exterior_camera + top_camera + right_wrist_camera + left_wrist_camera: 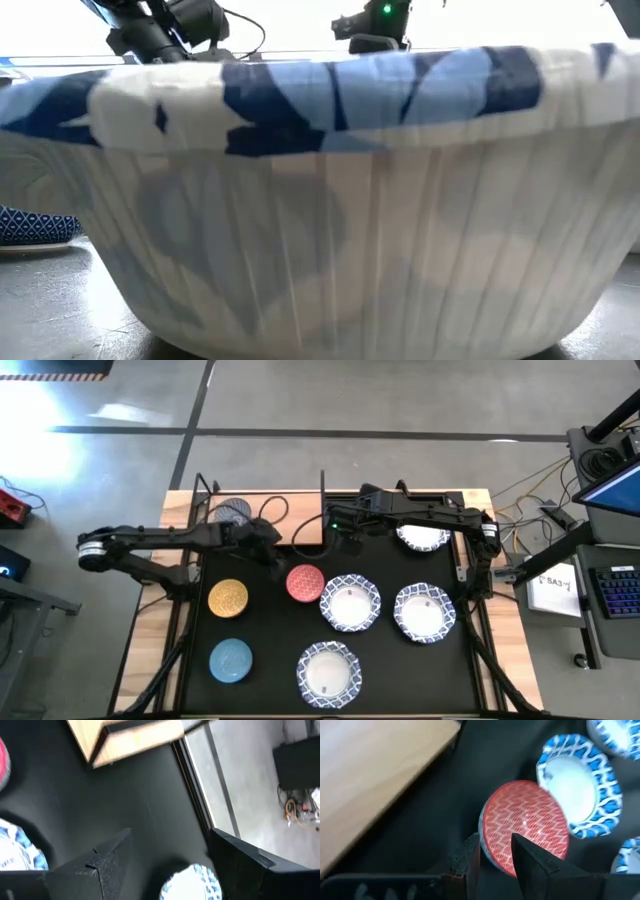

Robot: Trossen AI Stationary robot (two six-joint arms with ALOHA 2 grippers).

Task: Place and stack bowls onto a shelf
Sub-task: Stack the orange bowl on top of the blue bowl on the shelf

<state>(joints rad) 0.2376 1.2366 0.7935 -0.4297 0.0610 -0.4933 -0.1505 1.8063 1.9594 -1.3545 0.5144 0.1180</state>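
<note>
The red bowl point(305, 583) sits on the black mat beside the left gripper point(281, 562), which is open near its rim; the left wrist view shows the red bowl point(525, 827) between the fingers. The grey bowl point(232, 512) stands on the light-wood shelf point(300, 510) at the table's far edge. The yellow bowl point(228, 598) and the blue bowl point(231, 660) rest on the mat. Several white blue-rimmed bowls lie to the right, one point(423, 537) under the right arm. The right gripper point(342, 532) point(170, 837) hangs open over the mat near the shelf. My left gripper does not yet hold the red bowl; it is near its rim point(487, 847) on the side toward the table's left. One finger point(540, 862) lies over the inside and the other finger point(467, 855) is outside the wall. The fingers come slanting down from the left. The bowl is not lifted.
A white bowl point(340, 190) stands right in front of the low camera and blocks most of that view. The white bowl point(350, 603) lies close to the red one. The shelf's thin black posts point(323, 485) rise at the far edge. Cables and a keyboard lie right of the table.
</note>
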